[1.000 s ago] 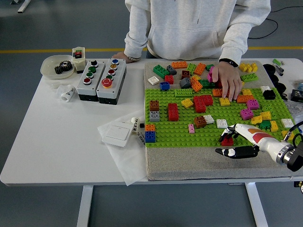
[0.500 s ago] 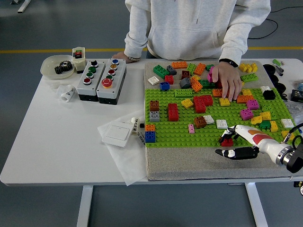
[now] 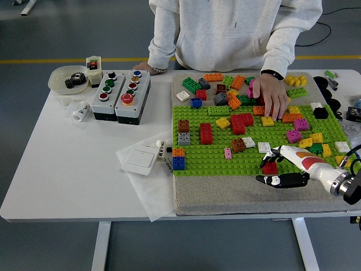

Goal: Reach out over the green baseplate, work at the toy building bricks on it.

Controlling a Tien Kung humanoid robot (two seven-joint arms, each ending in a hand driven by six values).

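Note:
The green baseplate lies on a grey mat and carries several scattered bricks in many colours. My right hand reaches in from the right over the plate's front right edge. Its white fingers arch over a small red brick, its black fingers lie just below on the mat, and the hand is half open over that brick. A person's hand rests on bricks at the plate's far edge. My left arm is out of sight.
Loose bricks lie on the mat behind the plate. Two button boxes, a bowl of gears and a white switch plate sit to the left. The person's other hand rests on the table's far edge.
My right hand has shifted slightly up and forward, with the red brick still on the plate below its fingers. The person's hand has stayed in place.

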